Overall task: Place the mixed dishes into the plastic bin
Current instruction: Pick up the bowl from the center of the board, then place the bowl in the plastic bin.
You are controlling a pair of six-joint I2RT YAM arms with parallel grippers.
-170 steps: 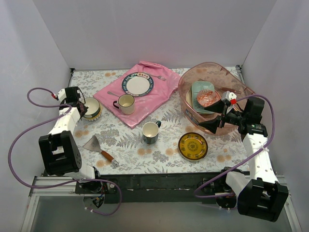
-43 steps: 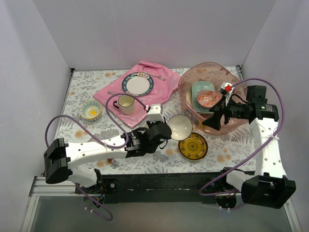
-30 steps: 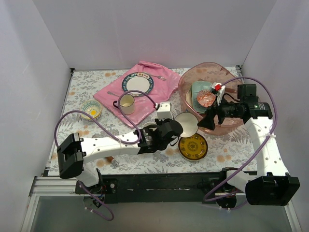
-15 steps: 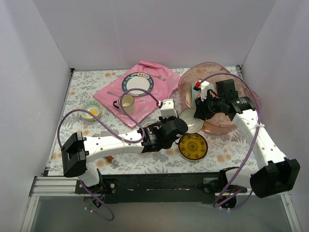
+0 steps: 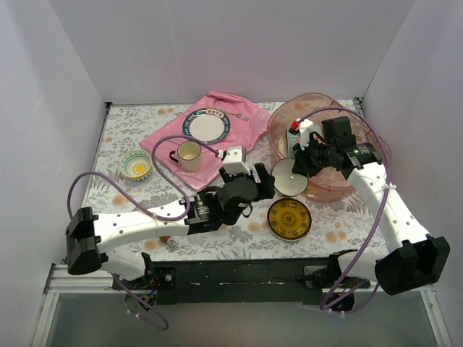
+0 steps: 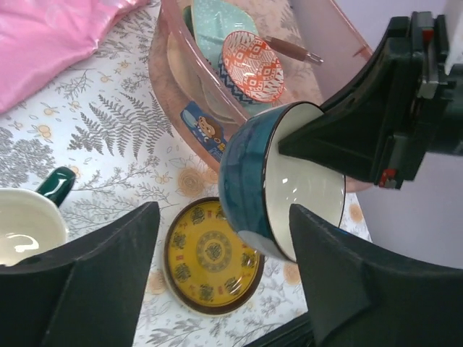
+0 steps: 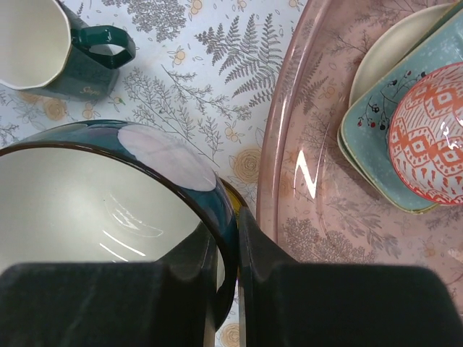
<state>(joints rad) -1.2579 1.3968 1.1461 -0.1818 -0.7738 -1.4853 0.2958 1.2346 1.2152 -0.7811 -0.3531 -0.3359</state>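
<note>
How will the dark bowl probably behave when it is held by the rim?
The bowl looks glazed and glossy, so it may be slippery. The right gripper pinches only its rim, with the bowl's opening facing mostly up, so it could swing or slip. It seems ceramic: probably heavy for its size and fragile against the bin.

Robot test booth (plain white walls (image 5: 217,50))
</note>
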